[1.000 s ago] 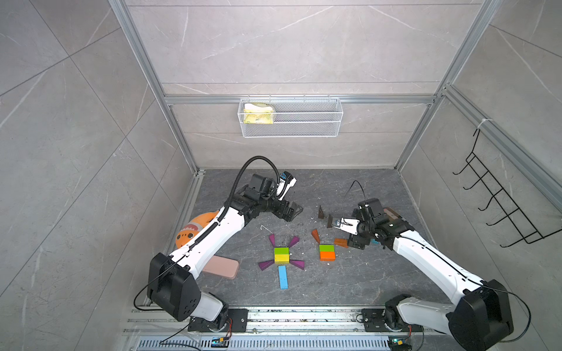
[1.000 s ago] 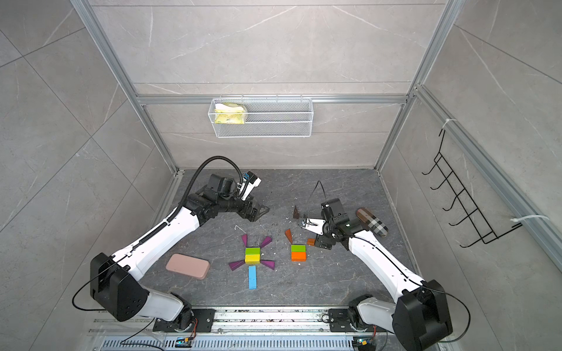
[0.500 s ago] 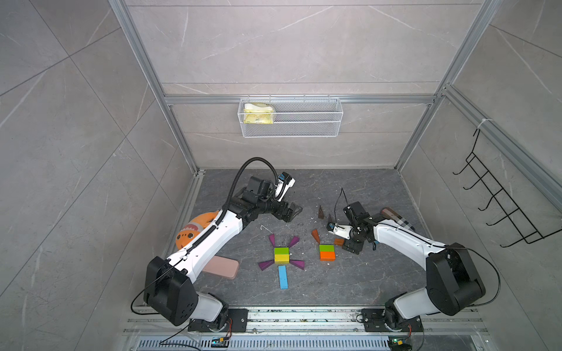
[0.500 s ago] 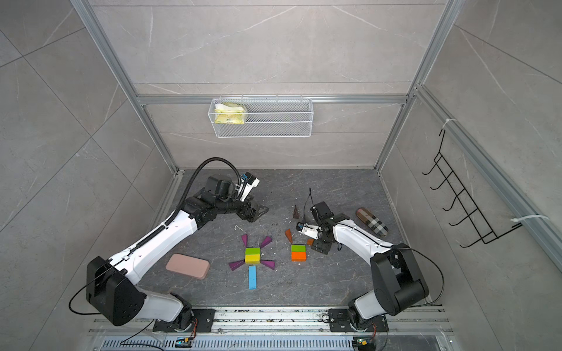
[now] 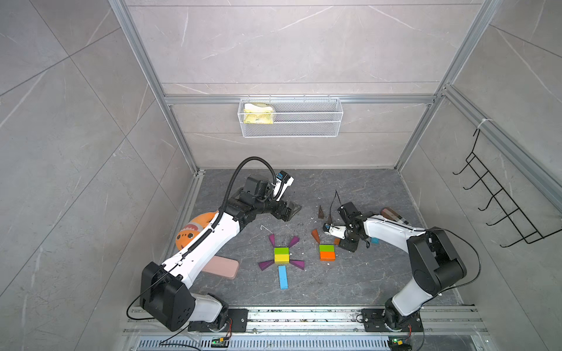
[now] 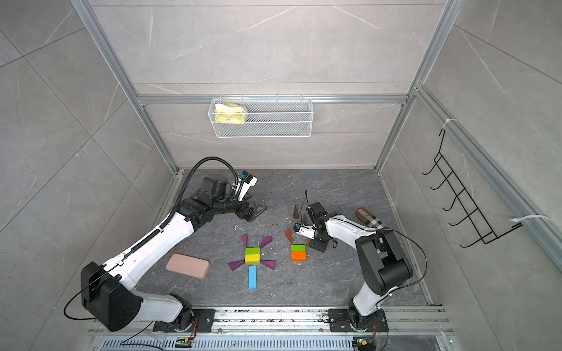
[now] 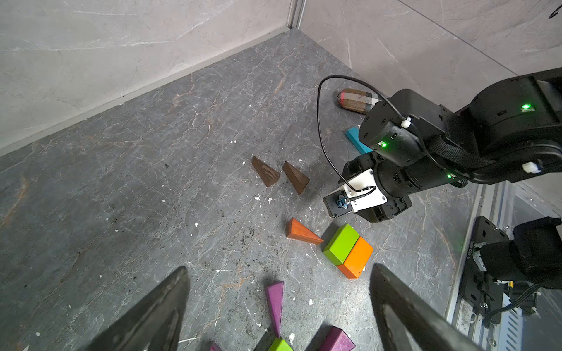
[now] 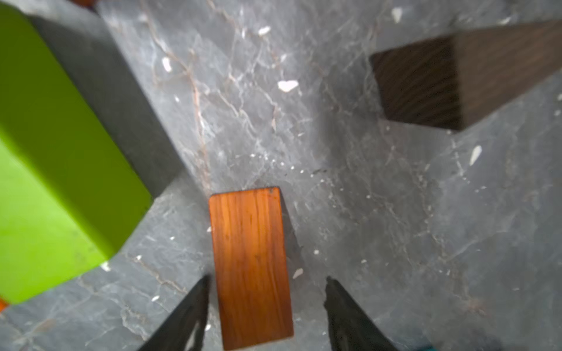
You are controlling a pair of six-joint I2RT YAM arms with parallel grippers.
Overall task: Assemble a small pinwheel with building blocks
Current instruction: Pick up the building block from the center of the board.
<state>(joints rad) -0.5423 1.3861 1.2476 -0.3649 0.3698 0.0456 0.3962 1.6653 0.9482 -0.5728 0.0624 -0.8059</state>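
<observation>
Right pincer (image 8: 267,277) down low at the bench (image 5: 349,282), and I've got an orange wedge (image 8: 251,261) lying flat between my jaws. One finger (image 8: 188,310) sits right at the wedge's edge; on the opposite side a sliver of bench shows before the wood. So the jaws are apart, straddling it, not clamped.

Just beside that wedge is a green brick (image 8: 45,182), which lies side by side with an orange brick (image 5: 327,256). A brown wedge (image 8: 456,79) lies a little way off, and a second orange wedge (image 5: 315,235) rests near the green end of the pair, clear of my pincer.

Left pincer (image 7: 279,267) hangs above the bench, jaws wide apart with nothing between them, back toward the rear wall.

In the middle of the bench is the pinwheel: another green brick (image 5: 281,251) against a yellow brick (image 5: 281,258), four purple wedges (image 5: 294,241) fanning out from the corners, and a blue bar (image 5: 282,276) just beside the yellow brick, pointing toward my bases. Another blue bar (image 5: 374,240) peeks out past my right arm.
</observation>
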